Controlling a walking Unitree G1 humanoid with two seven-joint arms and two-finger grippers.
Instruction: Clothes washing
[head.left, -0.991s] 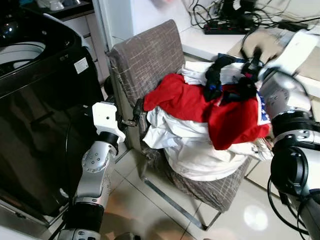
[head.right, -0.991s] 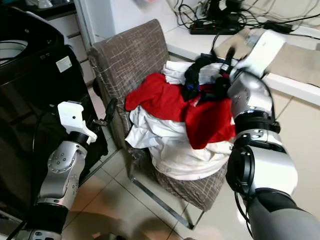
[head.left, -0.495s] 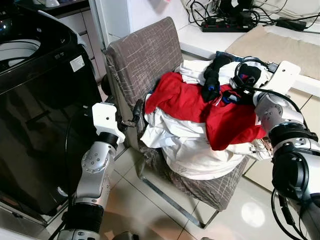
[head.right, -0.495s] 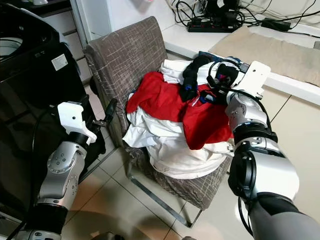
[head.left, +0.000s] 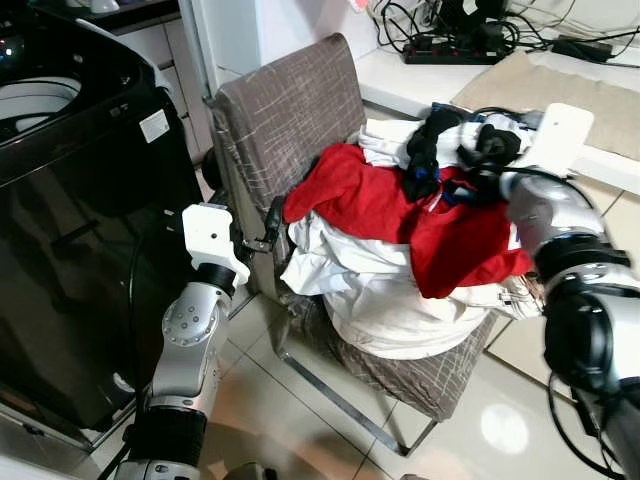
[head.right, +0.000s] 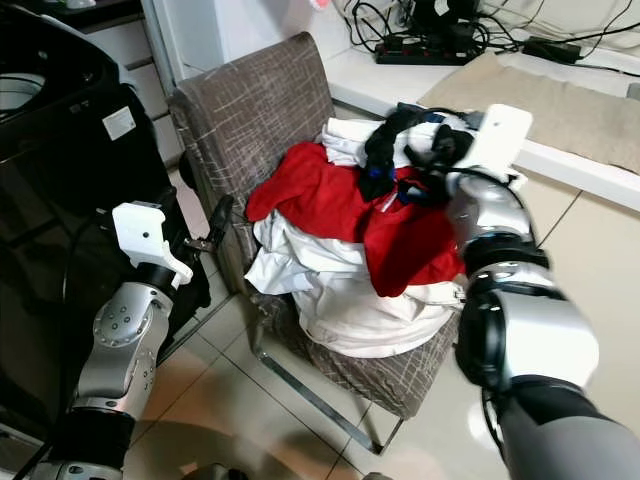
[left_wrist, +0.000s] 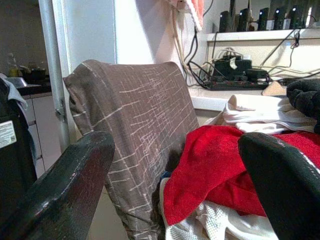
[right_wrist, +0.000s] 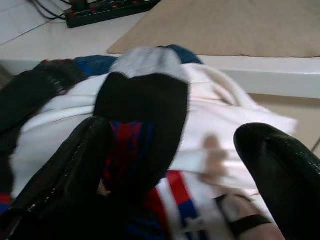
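While spread apart over the clothes pile (head.left: 400, 250), right gripper (right_wrist: 170, 165) fingers straddling a black-and-grey sock (right_wrist: 142, 107) lying lengthwise between them; left gripper (left_wrist: 185, 185) likewise parted, farther off beside the chair (head.left: 290, 110).

Chair (head.left: 290, 110) is the choke point: laundry pile (head.left: 400, 250) heaps over its whole seat, the washing machine (head.left: 70, 200) crowds its left side, open floor (head.left: 290, 410) sits in front, and a white ledge (head.left: 420, 85) runs behind.

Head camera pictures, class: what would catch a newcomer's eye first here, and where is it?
A bright red garment sprawls over a heap of white laundry on a grey chair. The right gripper reaches into the top of the heap by a black sock, while a glossy black washing machine stands to the robot's left.
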